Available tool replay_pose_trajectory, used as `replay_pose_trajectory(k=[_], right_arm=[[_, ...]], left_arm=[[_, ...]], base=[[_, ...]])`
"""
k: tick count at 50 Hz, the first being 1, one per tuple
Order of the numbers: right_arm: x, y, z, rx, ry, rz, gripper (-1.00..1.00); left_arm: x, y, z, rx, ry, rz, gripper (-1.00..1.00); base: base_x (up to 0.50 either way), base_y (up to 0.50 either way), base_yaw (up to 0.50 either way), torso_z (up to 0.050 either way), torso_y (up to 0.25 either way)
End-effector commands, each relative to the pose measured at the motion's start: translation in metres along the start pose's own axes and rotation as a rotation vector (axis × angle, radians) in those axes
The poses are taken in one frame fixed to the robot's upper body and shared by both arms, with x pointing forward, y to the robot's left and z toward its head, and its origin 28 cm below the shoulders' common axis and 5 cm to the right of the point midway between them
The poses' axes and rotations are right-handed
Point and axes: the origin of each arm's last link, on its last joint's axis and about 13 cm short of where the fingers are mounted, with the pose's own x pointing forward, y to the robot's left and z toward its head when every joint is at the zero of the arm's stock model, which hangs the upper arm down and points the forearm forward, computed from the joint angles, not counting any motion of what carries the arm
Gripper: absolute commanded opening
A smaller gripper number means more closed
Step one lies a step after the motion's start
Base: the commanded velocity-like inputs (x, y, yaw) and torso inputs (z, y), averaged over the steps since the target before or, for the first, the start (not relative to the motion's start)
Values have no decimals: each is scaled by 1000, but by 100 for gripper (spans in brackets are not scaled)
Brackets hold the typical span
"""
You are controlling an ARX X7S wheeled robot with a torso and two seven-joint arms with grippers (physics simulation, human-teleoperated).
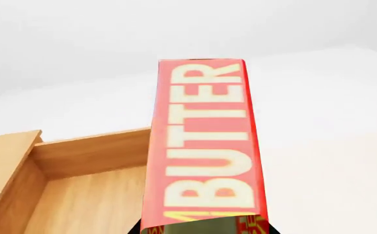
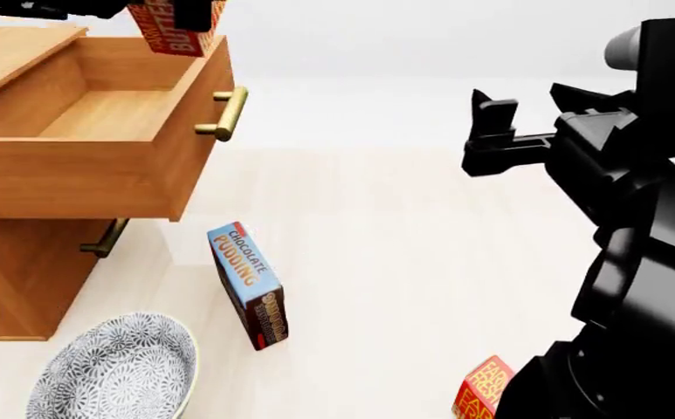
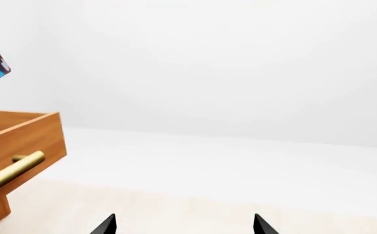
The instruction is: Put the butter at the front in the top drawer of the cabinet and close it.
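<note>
Your left gripper point(image 2: 174, 17) pinches the butter point(image 2: 169, 35) above the open top drawer point(image 2: 139, 166), over its front wall. Your right gripper point(image 3: 183, 226) hangs well to the drawer's right, fingers spread, holding nothing.

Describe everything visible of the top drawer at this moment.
The top drawer is a warm brown, wood-looking box, pulled well out from the cabinet and open. Its inside looks bare in the head and left wrist views. A horizontal brass bar handle sits on its front panel. The left gripper holds the butter above the drawer's front edge, apparently not touching the wood. It overhangs a lower drawer's handle.
</note>
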Motion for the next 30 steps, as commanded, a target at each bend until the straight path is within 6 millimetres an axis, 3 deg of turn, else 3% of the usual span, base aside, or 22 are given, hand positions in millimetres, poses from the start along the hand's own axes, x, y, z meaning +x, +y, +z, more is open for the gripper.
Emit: replay_pose_trajectory(k=[1,15,30], right_arm=[[-1,0,-5,4,5,17,100],[-4,0,-10,-9,-9,29,100],[-5,2,-13,-25,-15,63,100]], left_arm=[[-1,30,32,-50,43,140,-100],[3,51,26,-156,113,253,-100],[20,52,11,-227,113,309,-100]], base=[[0,0,0,0,0],[0,0,0,0,1],[0,0,0,1,1]])
